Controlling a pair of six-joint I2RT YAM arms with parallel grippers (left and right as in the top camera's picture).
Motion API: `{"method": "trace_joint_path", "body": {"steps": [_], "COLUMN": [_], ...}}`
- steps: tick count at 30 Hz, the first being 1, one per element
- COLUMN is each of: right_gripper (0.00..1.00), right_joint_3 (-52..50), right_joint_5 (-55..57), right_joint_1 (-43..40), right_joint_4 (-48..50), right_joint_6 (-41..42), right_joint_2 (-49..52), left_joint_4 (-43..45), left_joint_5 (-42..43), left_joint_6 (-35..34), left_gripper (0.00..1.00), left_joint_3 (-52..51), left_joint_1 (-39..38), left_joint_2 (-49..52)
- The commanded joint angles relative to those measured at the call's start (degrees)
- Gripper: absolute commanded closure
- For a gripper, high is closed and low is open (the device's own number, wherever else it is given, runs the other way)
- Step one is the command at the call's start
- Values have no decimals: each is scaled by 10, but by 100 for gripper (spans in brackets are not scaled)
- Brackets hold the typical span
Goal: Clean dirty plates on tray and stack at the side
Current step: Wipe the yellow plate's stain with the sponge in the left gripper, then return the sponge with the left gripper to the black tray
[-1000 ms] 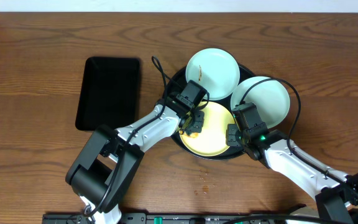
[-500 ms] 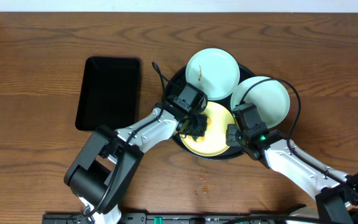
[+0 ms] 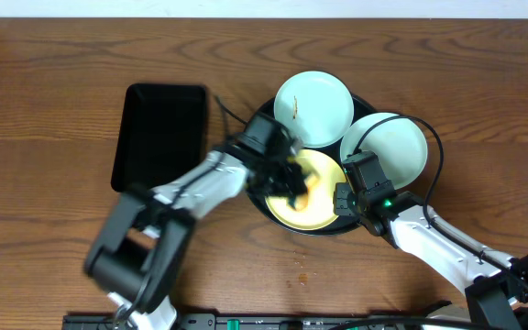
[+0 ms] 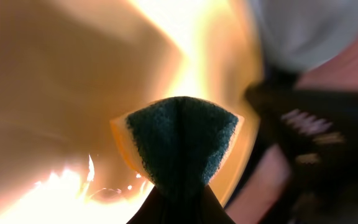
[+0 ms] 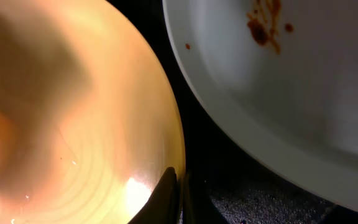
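Three plates lie on the round black tray (image 3: 260,117): two pale blue-white plates (image 3: 313,108) (image 3: 388,147) and a yellow plate (image 3: 317,209) at the front. My left gripper (image 3: 289,176) is over the yellow plate, shut on a sponge (image 4: 182,140) whose dark green scrub face is turned up, away from the yellow plate (image 4: 61,93). My right gripper (image 3: 342,197) is shut on the yellow plate's right rim (image 5: 166,124). In the right wrist view a pale plate (image 5: 303,93) carries a brown smear (image 5: 263,28). The left arm is blurred with motion.
A rectangular black tray (image 3: 160,136) lies on the wooden table to the left of the round one. A few small crumbs (image 3: 301,266) sit on the wood in front of the round tray. Cables loop over the plates.
My left gripper has swept the sponge up and to the right across the yellow plate, and its arm has swung leftward. The right gripper and the plates have stayed in place.
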Motion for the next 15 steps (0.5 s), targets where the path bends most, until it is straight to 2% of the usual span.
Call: {"method": "trace_joint_path", "body": {"steps": [1, 3, 5, 10, 13, 15], "right_gripper": [93, 91, 84, 69, 68, 72], "right_joint_3": [-5, -5, -5, -5, -9, -10], "right_joint_5": [-9, -9, -9, -9, -20, -22], "right_joint_1": [3, 3, 3, 3, 3, 3], "right_joint_4": [-1, -1, -1, -3, -2, -2], "right_joint_6": [0, 0, 0, 0, 7, 18], "right_joint_2": [5, 5, 5, 5, 5, 5], "left_joint_4": [5, 5, -10, -106, -159, -171], "left_joint_5": [25, 18, -10, -181, -303, -356], "left_joint_6": [-5, -5, 3, 41, 41, 41], "left_gripper": [92, 92, 92, 92, 92, 92], "left_joint_3": [41, 42, 41, 41, 36, 28], "left_joint_1": [53, 91, 125, 199, 228, 242], "left_joint_2": [-86, -125, -152, -176, -170, -167]}}
